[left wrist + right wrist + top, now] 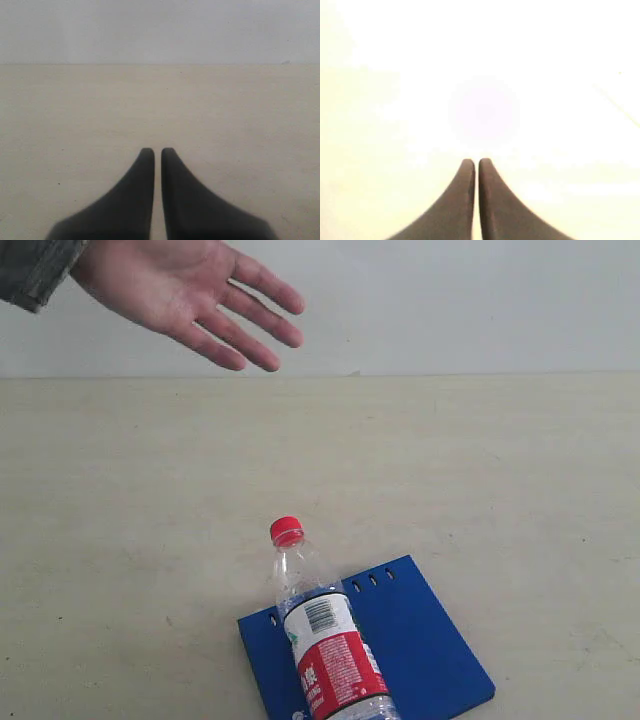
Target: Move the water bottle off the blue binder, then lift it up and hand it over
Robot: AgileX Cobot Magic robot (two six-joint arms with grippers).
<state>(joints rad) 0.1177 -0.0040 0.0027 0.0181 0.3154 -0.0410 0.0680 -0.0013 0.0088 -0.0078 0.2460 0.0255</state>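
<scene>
Left gripper (pixel 157 150): 2 dark fingers pressed almost together, a thin slit between them, nothing held. Beyond them is bare beige table (pixel 225 125), then a pale wall (pixel 160 30).

Right gripper (pixel 477 161): fingers likewise closed to a slit, empty. The rest of that view is washed out by glare.

Exterior view, near edge: bottle (pixel 325 640), clear plastic, over the left part of the binder (pixel 420 650). Red cap (pixel 286 530) points to the far side. The base is cut off by the picture's lower edge, but the bottle is lying on its side. Contents cannot be told.

Label (pixel 335 655): white band with a barcode at the top, a touch of green at its left edge, red below with white characters too small to read.

Binder: royal blue, flat on the table, turned at an angle. 3 slots (pixel 372 580) show along its far edge right of the bottle, 1 more left of it.

Table: matte beige, faintly scuffed.

Far left, above the table's far edge: a person's hand (pixel 190 290), open, palm showing, fingers extended and loosely apart, holding nothing. A grey sleeve (pixel 35 265) shows at the wrist. It is well apart from the bottle.
</scene>
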